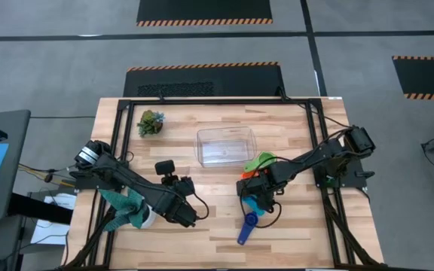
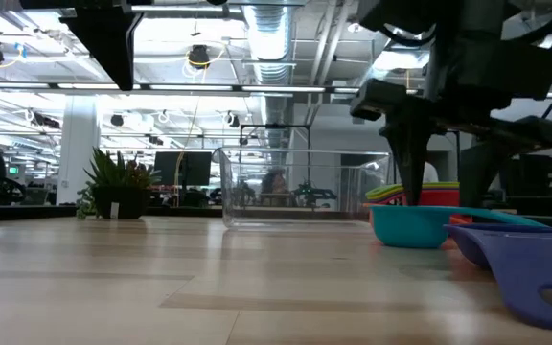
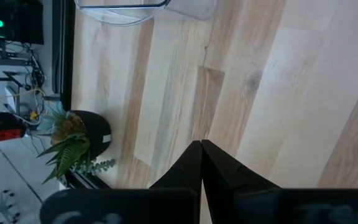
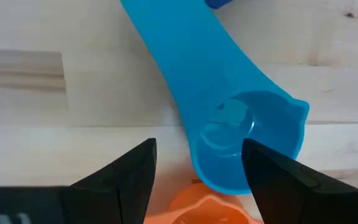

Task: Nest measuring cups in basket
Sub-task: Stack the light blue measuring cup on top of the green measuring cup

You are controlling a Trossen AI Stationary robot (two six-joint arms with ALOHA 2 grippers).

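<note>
So the counter (image 1: 224,218) is the big wooden slab everything sits on, and I've got one arm coming in from each side of it. The basket (image 1: 226,145) sits in the far middle part and looks empty to me, so no cup has gone in yet. Over at the far left there's a little potted plant (image 1: 151,123), not my concern.

My right gripper (image 4: 196,163) is the one working: it's down over the cluster of measuring cups, just near-right of the basket, fingers spread wide with nothing held. The light blue cup (image 4: 229,134) lies right between them, bowl under the gap and handle running toward me. The orange cup (image 4: 210,210) pokes out just beside the blue bowl, and the green cup (image 1: 262,160) lies by the basket's near right corner. The dark blue cup (image 1: 247,227) lies a bit nearer, close to the light blue one's handle.

My left gripper (image 3: 201,163) is parked over bare wood on the near left, fingers pressed together, holding nothing.

I'd say I'm at the picking stage. Next move: drop a touch, pinch the light blue bowl's rim cleanly without catching the orange one, then lift it toward the basket
</note>
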